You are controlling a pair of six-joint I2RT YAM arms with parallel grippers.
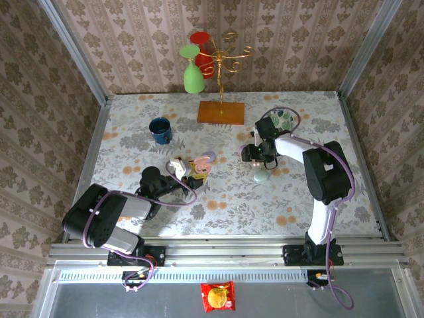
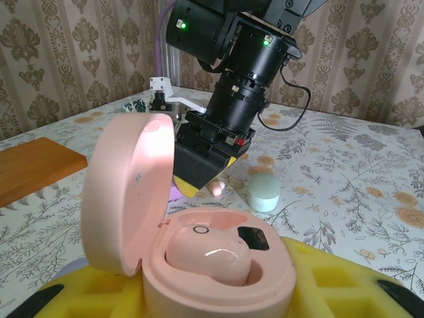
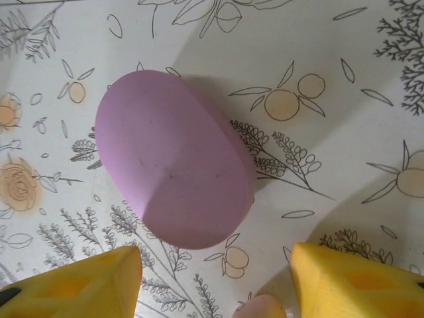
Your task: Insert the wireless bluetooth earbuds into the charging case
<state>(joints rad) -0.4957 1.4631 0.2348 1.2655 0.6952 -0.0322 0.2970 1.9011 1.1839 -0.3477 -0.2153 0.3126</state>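
— Pink charging case (image 2: pixel 129 192), lid up, clamped low between the left gripper (image 2: pixel 218 295) fingers. One seated earbud (image 2: pixel 207 258) rests in its well.
— Noted. Right gripper (image 3: pixel 215 278)?
— Jaws well apart, clamping nothing. A loose earbud (image 3: pixel 260 308), also pink, shows low between its yellow fingers (image 3: pixel 79 285); whether it touches a finger, cannot tell.
— Beyond the fingers?
— Lilac case (image 3: pixel 175 159), shut, lying on the floral table (image 3: pixel 344 99). Mint case (image 2: pixel 265 192) on the table near the right arm.
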